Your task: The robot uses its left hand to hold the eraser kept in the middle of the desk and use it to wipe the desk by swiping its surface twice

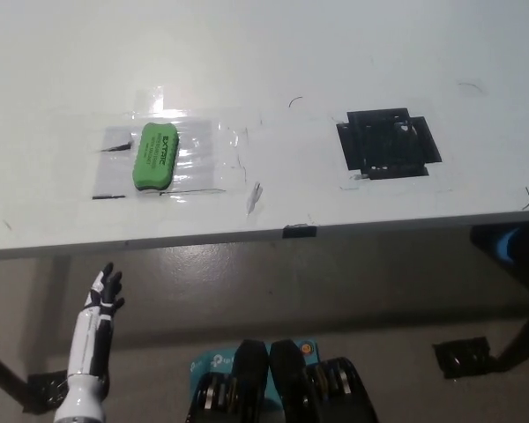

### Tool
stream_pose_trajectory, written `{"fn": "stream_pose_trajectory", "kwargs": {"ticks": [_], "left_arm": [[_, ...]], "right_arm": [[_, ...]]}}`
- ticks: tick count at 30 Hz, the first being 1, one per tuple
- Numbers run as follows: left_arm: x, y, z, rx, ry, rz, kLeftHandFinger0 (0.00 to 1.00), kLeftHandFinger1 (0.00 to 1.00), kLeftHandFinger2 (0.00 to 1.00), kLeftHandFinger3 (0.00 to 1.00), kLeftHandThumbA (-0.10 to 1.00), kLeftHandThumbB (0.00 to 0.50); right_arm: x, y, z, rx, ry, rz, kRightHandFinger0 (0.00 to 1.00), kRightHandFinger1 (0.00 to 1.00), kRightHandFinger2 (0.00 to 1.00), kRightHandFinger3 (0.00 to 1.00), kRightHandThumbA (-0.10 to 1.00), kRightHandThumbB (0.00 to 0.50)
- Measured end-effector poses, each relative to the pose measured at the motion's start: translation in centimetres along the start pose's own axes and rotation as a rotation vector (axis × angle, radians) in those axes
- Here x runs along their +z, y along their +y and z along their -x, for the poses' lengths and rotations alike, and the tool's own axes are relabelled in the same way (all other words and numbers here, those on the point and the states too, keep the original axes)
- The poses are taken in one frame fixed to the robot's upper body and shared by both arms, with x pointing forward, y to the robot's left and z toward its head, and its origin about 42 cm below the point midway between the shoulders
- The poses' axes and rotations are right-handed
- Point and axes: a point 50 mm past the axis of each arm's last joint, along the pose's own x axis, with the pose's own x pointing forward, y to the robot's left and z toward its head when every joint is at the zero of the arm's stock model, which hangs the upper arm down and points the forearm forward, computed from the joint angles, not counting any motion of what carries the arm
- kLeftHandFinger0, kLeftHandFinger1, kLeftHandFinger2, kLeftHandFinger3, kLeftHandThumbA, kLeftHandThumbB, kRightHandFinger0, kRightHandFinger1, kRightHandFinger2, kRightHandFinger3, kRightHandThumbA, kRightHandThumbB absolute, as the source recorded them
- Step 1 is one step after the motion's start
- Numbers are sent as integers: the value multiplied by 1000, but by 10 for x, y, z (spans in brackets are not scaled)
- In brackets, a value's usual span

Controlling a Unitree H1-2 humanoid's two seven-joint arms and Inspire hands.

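A green eraser [154,157] with black lettering lies on the white desk [273,53], on a clear taped plastic patch at the left of the middle. My white left hand [104,291] hangs below the desk's front edge at the lower left, well short of the eraser, with its dark fingers held straight and slightly apart and nothing in them. My black right hand is out of the picture.
A black taped square [388,143] marks the desk to the right of the eraser. A small black tape tab [299,231] sits on the front edge. Below the desk lie brown floor and a dark desk foot [463,357].
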Motion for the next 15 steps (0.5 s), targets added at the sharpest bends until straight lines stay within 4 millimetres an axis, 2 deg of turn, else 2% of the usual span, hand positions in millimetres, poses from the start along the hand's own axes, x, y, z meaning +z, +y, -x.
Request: {"fn": "stream_pose_trajectory", "kwargs": {"ticks": [1,5,6,7,8,10,12,13,15], "left_arm": [[10,1,1,-2,-31,9,1000,1000,1000,1000,1000,372],[41,5,2,-12,-118,32,1000,1000,1000,1000,1000,423],[52,7,2,-14,-150,34,1000,1000,1000,1000,1000,440],[57,8,2,-16,-163,34,1000,1000,1000,1000,1000,405],[71,11,-1,-22,-195,32,1000,1000,1000,1000,1000,388],[90,16,-9,-33,-237,18,1000,1000,1000,1000,1000,375],[108,20,-23,-45,-282,-6,1000,1000,1000,1000,1000,387],[117,22,-32,-48,-302,-22,1000,1000,1000,1000,1000,258],[132,23,-50,-60,-342,-71,1000,1000,1000,1000,1000,276]], "right_arm": [[0,0,0,-2,0,0,1000,1000,1000,1000,1000,292],[0,0,0,-5,0,0,1000,1000,1000,1000,1000,268],[0,0,0,-5,0,1,1000,1000,1000,1000,1000,277],[0,0,1,-6,-1,1,1000,1000,1000,1000,1000,259],[1,-1,1,-7,-2,2,1000,1000,1000,1000,1000,264],[1,-1,1,-8,-2,1,1000,1000,1000,1000,1000,265],[0,-1,2,-8,-2,1,1000,1000,1000,1000,1000,255],[1,-1,2,-7,-2,2,1000,1000,1000,1000,1000,272],[0,-1,2,-8,-1,3,1000,1000,1000,1000,1000,268]]}}
